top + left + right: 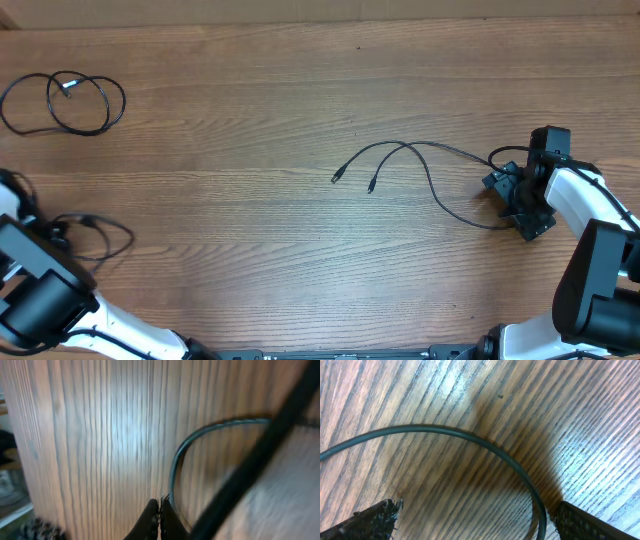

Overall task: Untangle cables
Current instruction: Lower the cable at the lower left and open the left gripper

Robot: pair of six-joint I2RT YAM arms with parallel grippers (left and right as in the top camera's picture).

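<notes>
Three thin black cables lie on the wooden table. One is a coiled loop [65, 100] at the far left. A second forms a loop [100, 235] beside my left gripper [55, 235]. In the left wrist view that gripper [160, 503] is shut, and this cable [175, 460] curves up from its tip. The third cable [420, 160] stretches from two plug ends at mid-table to my right gripper [520, 205]. In the right wrist view that gripper [475, 517] is open, and the cable [485, 442] arcs on the table between its fingers, close to the right finger.
A thick blurred black wire [250, 460] crosses the left wrist view diagonally, close to the camera. The left arm's body [40, 300] fills the front left corner and the right arm [600, 270] the front right. The table's left edge [15, 505] shows in the left wrist view.
</notes>
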